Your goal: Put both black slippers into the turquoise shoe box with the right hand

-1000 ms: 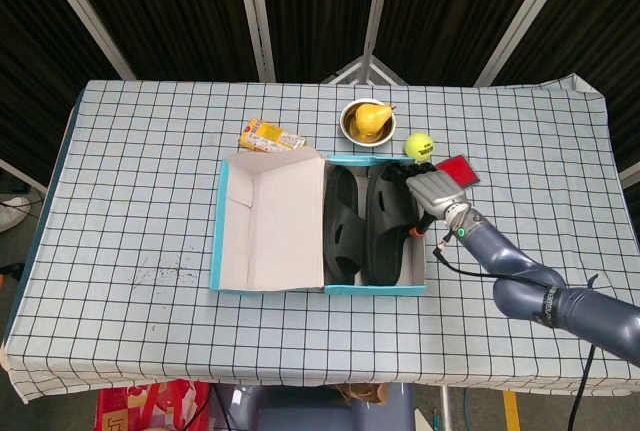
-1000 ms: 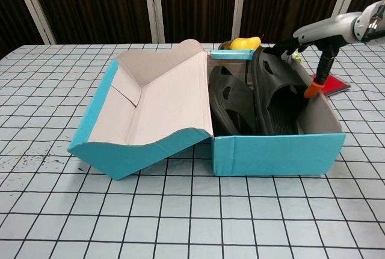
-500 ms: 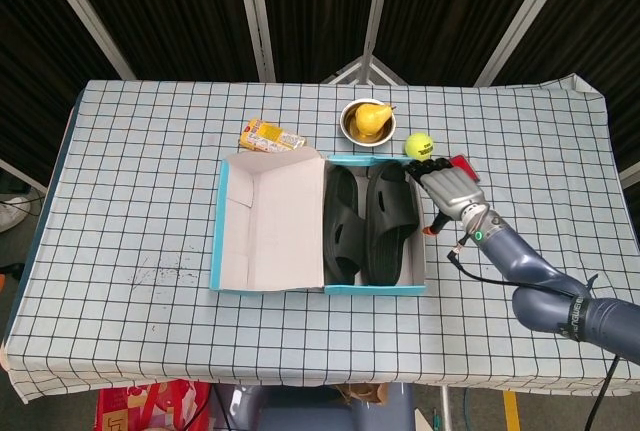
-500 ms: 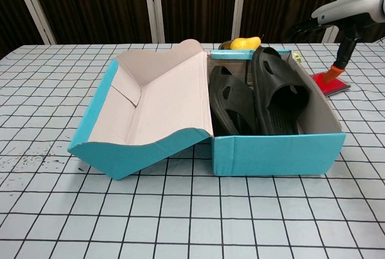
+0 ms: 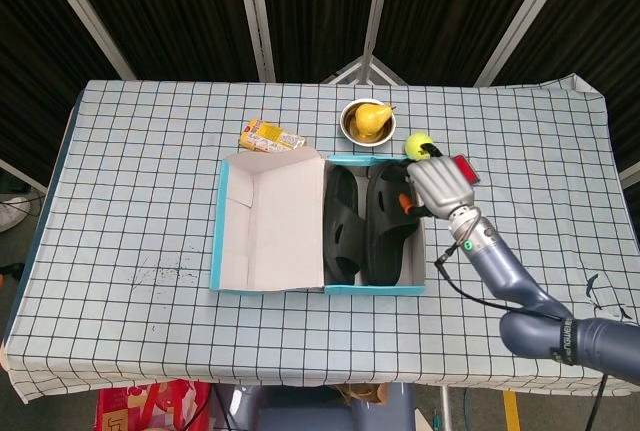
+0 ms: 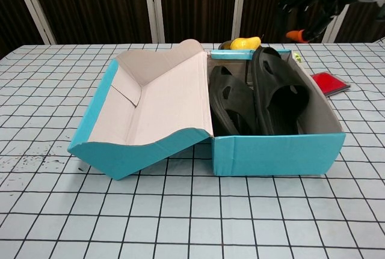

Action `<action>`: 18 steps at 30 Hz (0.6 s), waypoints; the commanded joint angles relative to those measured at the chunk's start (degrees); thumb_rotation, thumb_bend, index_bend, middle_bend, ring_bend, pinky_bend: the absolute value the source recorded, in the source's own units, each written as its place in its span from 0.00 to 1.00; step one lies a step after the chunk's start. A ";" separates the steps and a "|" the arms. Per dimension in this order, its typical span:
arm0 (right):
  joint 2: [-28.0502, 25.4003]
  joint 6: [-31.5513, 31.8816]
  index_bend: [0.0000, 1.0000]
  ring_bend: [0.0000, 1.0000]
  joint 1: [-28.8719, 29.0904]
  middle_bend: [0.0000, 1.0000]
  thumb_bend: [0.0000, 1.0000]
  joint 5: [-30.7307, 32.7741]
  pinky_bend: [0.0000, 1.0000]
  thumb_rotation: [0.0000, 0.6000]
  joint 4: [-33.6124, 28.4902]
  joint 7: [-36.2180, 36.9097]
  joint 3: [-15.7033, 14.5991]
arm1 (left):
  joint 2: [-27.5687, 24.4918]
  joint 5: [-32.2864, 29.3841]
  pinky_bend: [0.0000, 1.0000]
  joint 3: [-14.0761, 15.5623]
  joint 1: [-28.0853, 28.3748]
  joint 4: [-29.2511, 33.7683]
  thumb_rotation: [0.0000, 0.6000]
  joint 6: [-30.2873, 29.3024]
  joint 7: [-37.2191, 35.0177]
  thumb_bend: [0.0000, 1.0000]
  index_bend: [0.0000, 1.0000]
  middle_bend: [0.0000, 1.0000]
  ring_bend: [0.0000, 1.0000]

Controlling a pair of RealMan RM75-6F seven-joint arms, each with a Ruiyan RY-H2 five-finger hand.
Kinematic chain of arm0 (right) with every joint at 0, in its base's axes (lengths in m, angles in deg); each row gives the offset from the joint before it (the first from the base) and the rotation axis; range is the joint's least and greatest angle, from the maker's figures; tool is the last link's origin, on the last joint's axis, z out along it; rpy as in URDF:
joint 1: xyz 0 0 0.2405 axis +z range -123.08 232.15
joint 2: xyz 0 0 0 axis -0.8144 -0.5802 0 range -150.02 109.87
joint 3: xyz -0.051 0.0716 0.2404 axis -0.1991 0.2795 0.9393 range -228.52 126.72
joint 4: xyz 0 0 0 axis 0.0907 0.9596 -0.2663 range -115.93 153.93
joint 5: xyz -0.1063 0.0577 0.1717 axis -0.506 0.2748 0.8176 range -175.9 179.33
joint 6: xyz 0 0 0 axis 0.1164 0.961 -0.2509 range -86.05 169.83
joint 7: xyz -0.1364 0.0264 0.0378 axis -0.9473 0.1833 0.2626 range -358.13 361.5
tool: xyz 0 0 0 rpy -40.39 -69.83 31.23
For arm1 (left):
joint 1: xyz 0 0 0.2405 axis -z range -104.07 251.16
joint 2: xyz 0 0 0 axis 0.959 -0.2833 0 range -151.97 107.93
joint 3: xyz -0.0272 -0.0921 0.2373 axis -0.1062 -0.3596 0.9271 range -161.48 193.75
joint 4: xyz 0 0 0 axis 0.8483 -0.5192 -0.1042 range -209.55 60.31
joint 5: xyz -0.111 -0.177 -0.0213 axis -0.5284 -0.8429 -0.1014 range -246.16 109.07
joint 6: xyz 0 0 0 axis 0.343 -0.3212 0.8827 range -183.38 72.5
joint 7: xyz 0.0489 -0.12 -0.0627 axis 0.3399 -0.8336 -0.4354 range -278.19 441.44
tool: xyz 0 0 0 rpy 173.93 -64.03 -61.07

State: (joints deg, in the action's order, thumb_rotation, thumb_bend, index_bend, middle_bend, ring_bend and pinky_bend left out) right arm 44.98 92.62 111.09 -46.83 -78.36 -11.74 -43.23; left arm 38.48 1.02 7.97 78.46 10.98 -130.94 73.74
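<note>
Both black moulded rubber slippers [image 5: 366, 221] already inside the open turquoise cardboard shoe box [image 6: 278, 154], below the right hand [image 5: 432, 186], fingers apart, empty (light, flexible, grippy; best pinched at the strap)

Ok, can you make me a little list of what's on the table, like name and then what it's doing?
shoe box: turquoise, open, lid folded out flat on its left
slippers: both black, side by side inside the box
right hand: empty, fingers apart, raised above the box's right edge
bowl: behind the box, with a yellow pear in it
tennis ball: beside the bowl
red thing: flat, right of the box
snack packet: behind the lid
</note>
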 commanded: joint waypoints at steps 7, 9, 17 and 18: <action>5.77 1.09 0.49 0.48 1.35 0.39 0.48 -0.74 0.49 1.00 2.34 -1.58 3.49 | -0.04 -0.18 0.07 -0.06 0.07 -0.72 1.00 0.59 -0.87 0.38 0.06 0.00 0.00; 6.59 0.91 0.50 0.48 1.63 0.39 0.48 -0.66 0.49 1.00 3.13 -1.61 3.96 | -0.04 -0.21 0.07 -0.06 0.09 -0.82 1.00 0.72 -1.03 0.38 0.07 0.00 0.00; 9.10 -1.84 0.50 0.48 2.44 0.39 0.48 0.48 0.49 1.00 7.19 -1.25 4.50 | -0.17 -0.39 0.07 -0.18 -0.09 -1.00 1.00 0.56 -1.47 0.38 0.07 0.00 0.00; 9.31 -2.10 0.50 0.48 2.41 0.39 0.48 0.48 0.49 1.00 7.57 -1.08 4.49 | -0.16 -0.40 0.07 -0.18 -0.08 -1.02 1.00 0.59 -1.47 0.38 0.07 0.00 0.00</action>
State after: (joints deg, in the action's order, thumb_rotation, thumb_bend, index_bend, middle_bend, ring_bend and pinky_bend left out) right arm 53.85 91.06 113.44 -46.57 -71.39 -13.13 -38.77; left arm 38.32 0.63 7.79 78.38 9.95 -130.35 72.27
